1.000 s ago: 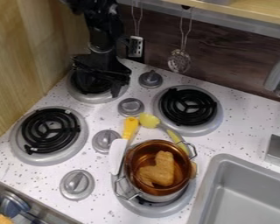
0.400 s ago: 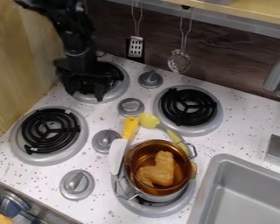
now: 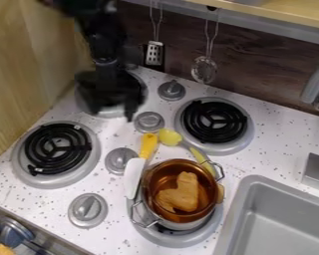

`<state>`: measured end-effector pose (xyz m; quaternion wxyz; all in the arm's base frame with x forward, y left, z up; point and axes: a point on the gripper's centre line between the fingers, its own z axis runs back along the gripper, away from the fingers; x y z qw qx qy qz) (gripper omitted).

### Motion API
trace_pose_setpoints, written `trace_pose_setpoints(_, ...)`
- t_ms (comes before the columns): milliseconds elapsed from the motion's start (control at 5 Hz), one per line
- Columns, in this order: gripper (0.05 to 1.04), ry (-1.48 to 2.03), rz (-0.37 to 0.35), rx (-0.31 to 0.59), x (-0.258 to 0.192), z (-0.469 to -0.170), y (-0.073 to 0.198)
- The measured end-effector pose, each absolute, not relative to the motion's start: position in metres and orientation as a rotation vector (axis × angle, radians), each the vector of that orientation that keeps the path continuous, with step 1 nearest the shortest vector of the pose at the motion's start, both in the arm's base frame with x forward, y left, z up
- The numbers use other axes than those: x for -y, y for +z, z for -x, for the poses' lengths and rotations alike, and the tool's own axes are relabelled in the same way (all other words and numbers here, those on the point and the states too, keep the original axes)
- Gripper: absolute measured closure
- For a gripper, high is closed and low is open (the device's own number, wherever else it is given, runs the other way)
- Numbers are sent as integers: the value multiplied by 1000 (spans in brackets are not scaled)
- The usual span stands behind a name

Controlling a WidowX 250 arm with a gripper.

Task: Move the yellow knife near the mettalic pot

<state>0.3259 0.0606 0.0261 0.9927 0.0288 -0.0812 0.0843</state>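
Note:
The black gripper [image 3: 122, 105] hangs over the back left burner, up and to the left of the utensils, touching none of them. A knife with a yellow handle [image 3: 148, 145] and a white blade lies on the counter against the left side of the metallic pot [image 3: 180, 191]. The pot stands on the front right burner, its inside copper-coloured, with a brown food-like piece [image 3: 181, 193] in it. Behind the pot lies another utensil with a yellow end [image 3: 169, 137], reaching down to the pot's right handle.
Burners sit at the left [image 3: 58, 149] and back right [image 3: 214, 122], with several grey knobs between. A grey sink [image 3: 282, 219] and a faucet [image 3: 316, 84] are at the right. Two utensils hang on the back wall, and a wooden panel [image 3: 22, 64] borders the left.
The gripper first moved left over the back left burner, then came back a little to the right. The knife, the pot and the other utensil have stayed in place.

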Motion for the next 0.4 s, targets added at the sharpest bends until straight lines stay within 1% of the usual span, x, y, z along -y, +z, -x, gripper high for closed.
trace_pose_setpoints(200,83,189,-89,254,-34,-335,48)
trace_pose_setpoints(400,83,212,-70,316,-3,-341,48)
